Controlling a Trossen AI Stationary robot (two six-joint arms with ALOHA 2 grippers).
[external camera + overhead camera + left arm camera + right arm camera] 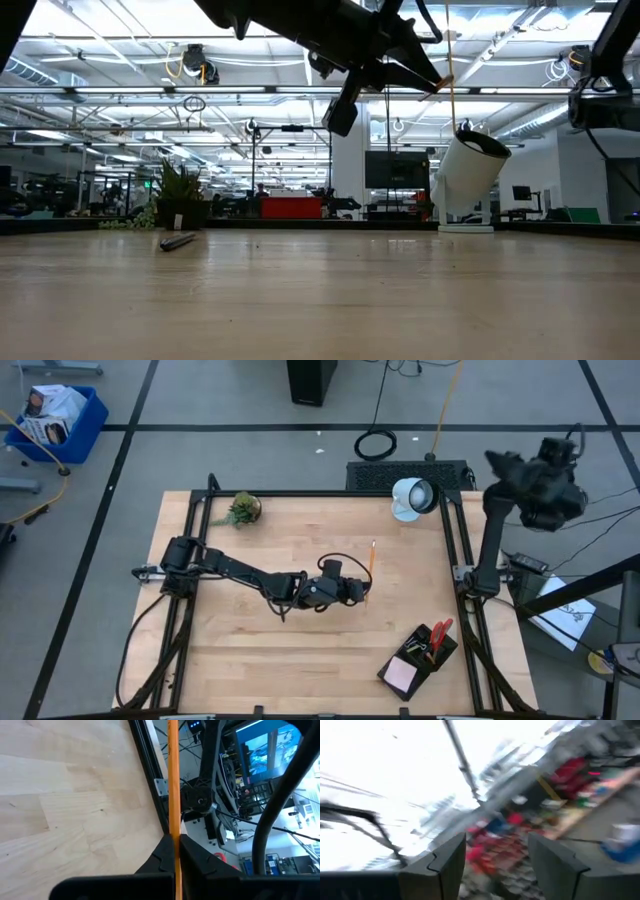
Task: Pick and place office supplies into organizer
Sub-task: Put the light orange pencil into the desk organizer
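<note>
An orange pencil (372,567) is lifted over the middle of the table, with my left gripper (358,592) shut on it; the low view shows the pencil (451,90) high above the tabletop. The black organizer (437,656) sits at the near right corner with the red-handled scissors (440,630) and the pink sticky-note pad (403,673) in it. A dark pen (177,240) lies flat on the table. My right gripper (495,865) is open and holds nothing, raised high beyond the table's right edge (500,461). My left gripper pinches the pencil's shaft (173,827) between its two fingertips (162,855), coming from the table's left and slanting a little downward. The fingers lie across the pencil. The pencil is nearly level, running front to back, a long part sticking out past the fingers, clear of the table.
A small green potted plant (240,510) stands at the far left corner and a round white lamp (413,497) at the far right. A black frame rail (462,550) runs along the table's right side. Bare wood lies between the pencil and the organizer.
</note>
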